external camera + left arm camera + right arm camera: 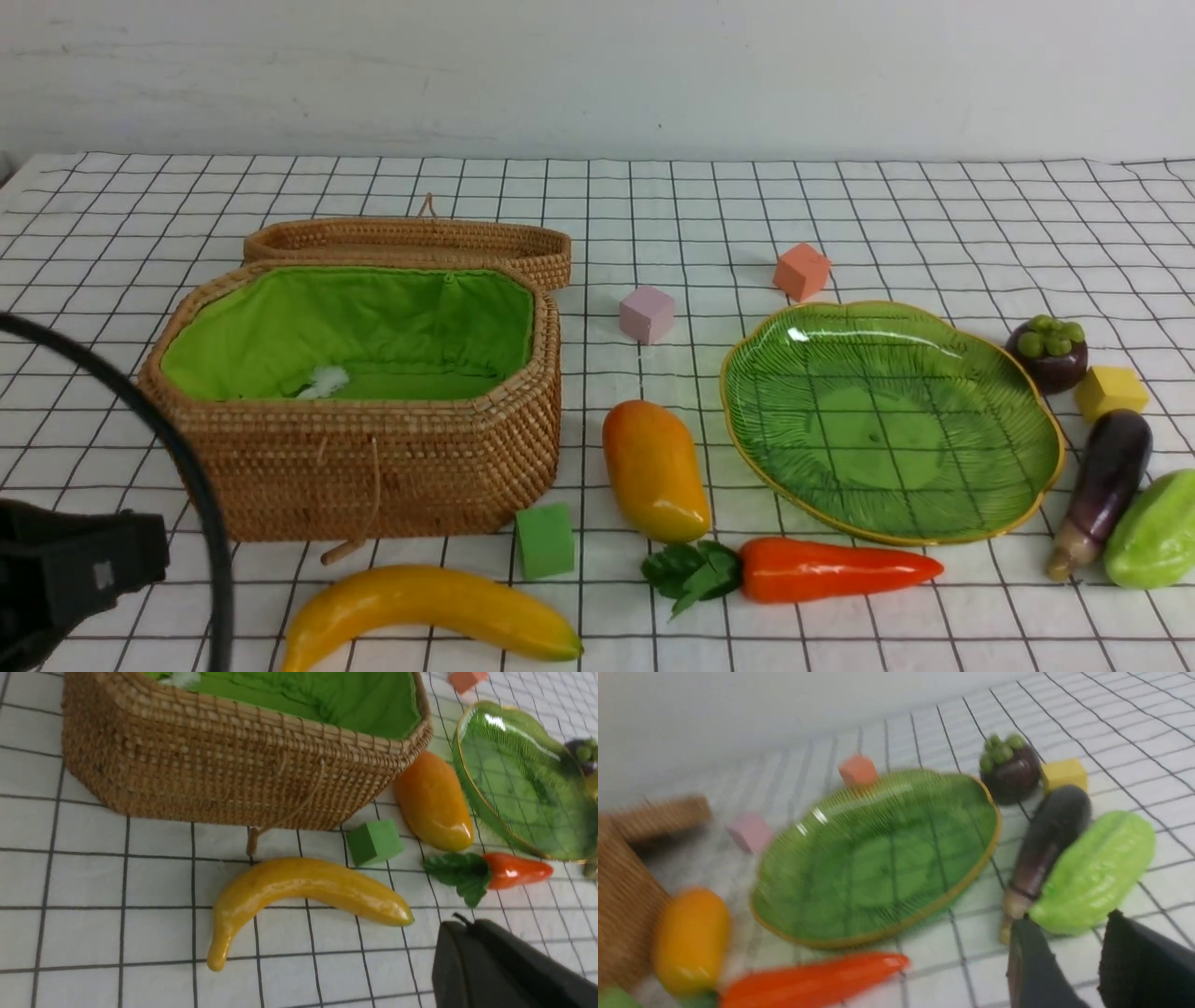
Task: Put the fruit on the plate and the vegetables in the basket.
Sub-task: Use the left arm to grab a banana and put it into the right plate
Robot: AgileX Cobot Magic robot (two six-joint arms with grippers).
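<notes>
the left end effector (467, 952) is seen pressed shut with nothing gripped, near the tip of the banana (420, 611) but apart from it. the banana is laid on the checked cloth (840, 215) of the desk, in front of the basket (373, 467), at the near edge. the basket is stood open on the left, its lid (411, 241) folded back behind it, and a small white tuft (324, 381) is seen on its green lining. a green cube (544, 539) is set by the basket's near right corner, and the mango (653, 471) is laid just beside it, between basket and plate (887, 420). the plate is found right of centre. the carrot (822, 569) is laid in front of it, leaves towards the mango, close by the near rim. the mangosteen (1050, 353) is sat at the plate's far right edge, with a yellow cube (1109, 392) just beside it. the eggplant (1106, 485) and the pale-green lumpy piece (1158, 532) are laid close against each other, right of the plate. all fruit and vegetables are thus found on the cloth, outside plate and basket. the right end effector (1071, 938) is held with its jaws parted and nothing between them, just short of the near ends of those two vegetables. a pink cube (646, 314) and a salmon cube (801, 272) are placed behind the plate
</notes>
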